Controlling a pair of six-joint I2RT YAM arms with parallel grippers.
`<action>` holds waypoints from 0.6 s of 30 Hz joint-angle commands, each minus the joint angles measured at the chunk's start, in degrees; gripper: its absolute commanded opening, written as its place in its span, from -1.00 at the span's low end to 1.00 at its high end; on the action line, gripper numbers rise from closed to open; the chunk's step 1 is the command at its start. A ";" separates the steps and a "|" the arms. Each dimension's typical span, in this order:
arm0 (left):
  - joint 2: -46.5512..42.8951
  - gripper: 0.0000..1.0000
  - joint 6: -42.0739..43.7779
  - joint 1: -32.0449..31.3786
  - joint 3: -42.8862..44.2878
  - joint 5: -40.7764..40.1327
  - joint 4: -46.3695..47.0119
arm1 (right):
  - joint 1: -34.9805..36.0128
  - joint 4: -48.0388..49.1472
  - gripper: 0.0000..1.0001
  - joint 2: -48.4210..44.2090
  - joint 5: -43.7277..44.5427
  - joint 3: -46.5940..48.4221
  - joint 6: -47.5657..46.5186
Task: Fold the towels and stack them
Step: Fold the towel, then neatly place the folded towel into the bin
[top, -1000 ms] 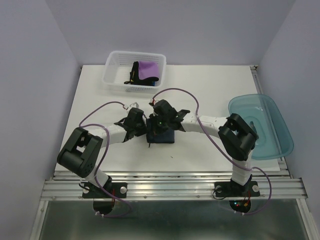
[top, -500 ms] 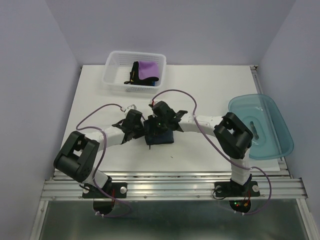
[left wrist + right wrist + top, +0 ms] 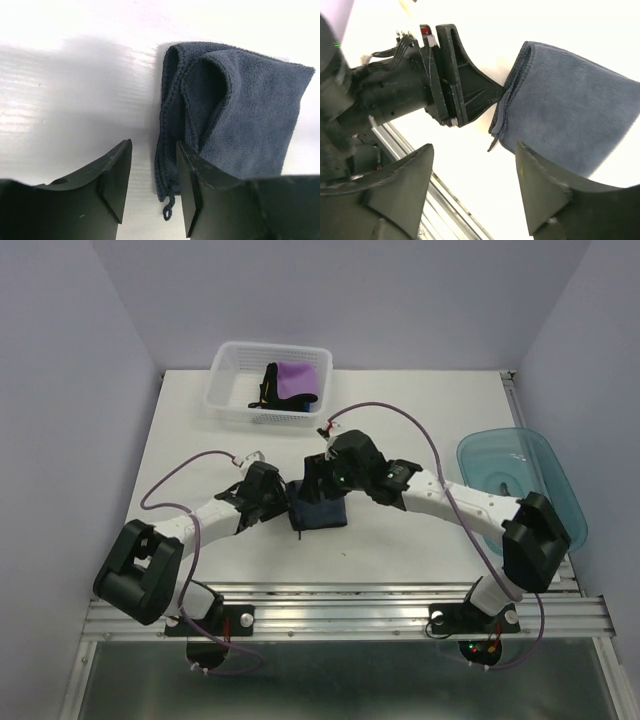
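Note:
A dark navy-grey towel (image 3: 322, 512) lies folded into a small rectangle on the white table, also seen as towel (image 3: 240, 115) and towel (image 3: 570, 115). My left gripper (image 3: 287, 503) sits at its left edge, open. The towel's hemmed edge and a loose thread lie between the jaws (image 3: 154, 172), close to the right finger (image 3: 192, 185), not pinched. My right gripper (image 3: 316, 480) hovers over the towel's far side, open wide and empty (image 3: 475, 170). A purple towel (image 3: 298, 377) and a black towel (image 3: 270, 382) lie in the basket.
The white mesh basket (image 3: 222, 390) stands at the back left of the table. A translucent blue tub (image 3: 545, 502) sits at the right edge, partly behind the right arm. The metal rail (image 3: 340, 610) runs along the near edge.
Both grippers have opened and let go of the navy-grey towel. The right arm swung its elbow out to the right and its gripper rose. The left gripper drew slightly back to the left.

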 commanded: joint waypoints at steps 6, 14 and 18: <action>-8.97 0.51 -0.49 0.54 0.02 -1.40 -3.76 | 0.54 -1.98 1.00 -9.40 13.09 -7.02 1.89; -5.65 0.78 4.95 0.54 3.09 3.16 1.59 | 0.36 -3.74 1.00 -16.87 21.53 -13.79 4.36; -0.28 0.78 6.63 0.54 5.11 4.06 2.74 | 0.36 -3.31 1.00 -19.25 22.86 -15.55 4.62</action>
